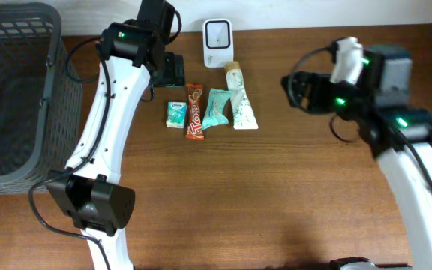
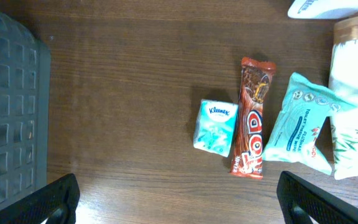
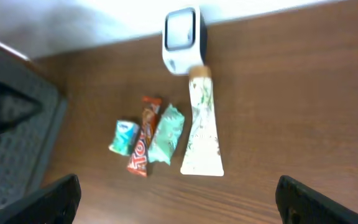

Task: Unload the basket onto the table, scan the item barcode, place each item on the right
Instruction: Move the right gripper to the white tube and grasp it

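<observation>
Overhead view, entries for the bench (image 1: pixel 291 195), as an onlooker would list them.

- **Scanner (image 1: pixel 218 43):** white, standing at the back edge, about mid-length.
- **Items for scanning:** four lie flat in a row just in front of the scanner. Which one is meant cannot be told, and no barcode shows on any upper face.
  - **Tissue pack (image 1: pixel 175 114):** small, light and soft. It will likely squash, so pinch it across its narrow sides.
  - **Chocolate bar (image 1: pixel 194 111):** thin, with a glossy wrapper that is probably slippery. Take it across its width at mid-length.
  - **Wipes pack (image 1: pixel 216 107):** a limp film pouch, likely to sag. Grip it near the middle.
  - **Tube (image 1: pixel 240 97):** the largest, with its cap toward the scanner. It looks firmest near the cap and widest at the crimped end, so the neck seems the best hold.
- **Basket (image 1: pixel 13 97):** dark mesh, at the left end of the bench.
- **Left tool (image 2: pixel 179 205):** jaws spread wide and empty, hanging above the row on its tissue-pack side.
- **Right tool (image 3: pixel 179 199):** jaws spread wide and empty, well apart from the row toward the right end, facing it.
</observation>
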{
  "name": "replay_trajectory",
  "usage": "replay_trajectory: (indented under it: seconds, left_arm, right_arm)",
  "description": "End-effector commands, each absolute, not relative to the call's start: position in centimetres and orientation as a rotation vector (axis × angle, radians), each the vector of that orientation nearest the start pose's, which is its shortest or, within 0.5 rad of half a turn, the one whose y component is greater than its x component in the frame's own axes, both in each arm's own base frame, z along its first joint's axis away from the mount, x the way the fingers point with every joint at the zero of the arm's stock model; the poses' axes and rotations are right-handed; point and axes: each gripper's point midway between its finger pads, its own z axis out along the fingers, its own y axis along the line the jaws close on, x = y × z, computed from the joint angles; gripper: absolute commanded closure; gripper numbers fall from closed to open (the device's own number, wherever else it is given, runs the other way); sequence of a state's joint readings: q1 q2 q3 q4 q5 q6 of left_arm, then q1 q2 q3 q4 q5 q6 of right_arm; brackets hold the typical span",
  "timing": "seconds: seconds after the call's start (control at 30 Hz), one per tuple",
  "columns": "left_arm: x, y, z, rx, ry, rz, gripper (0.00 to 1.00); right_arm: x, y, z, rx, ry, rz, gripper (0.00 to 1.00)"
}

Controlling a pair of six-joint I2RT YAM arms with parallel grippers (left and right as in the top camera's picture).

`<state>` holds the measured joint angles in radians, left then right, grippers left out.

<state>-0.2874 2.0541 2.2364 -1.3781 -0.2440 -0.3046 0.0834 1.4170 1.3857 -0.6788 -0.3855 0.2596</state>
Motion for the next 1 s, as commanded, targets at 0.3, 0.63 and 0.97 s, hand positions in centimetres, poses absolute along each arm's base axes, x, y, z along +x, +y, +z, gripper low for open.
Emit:
replay_trajectory:
  seconds: [0.3,0.63,0.97]
  left_arm:
    - [45.4,-9.1,22.3,-0.096,2.714,0.173,0.01]
    - [45.4,-9.1,22.3,-0.096,2.714,0.173,0.01]
    - [45.4,-9.1,22.3,-0.096,2.714,0.173,0.01]
  right_arm:
    - [49.8,17.0,15.9,-0.155,2.283,0.73,0.07]
    - [50.4,18.4,6.1,-0.14,2.433,0.738,0.38]
    - [49.9,19.2,1.3,-0.131,2.523,0.515,0.6]
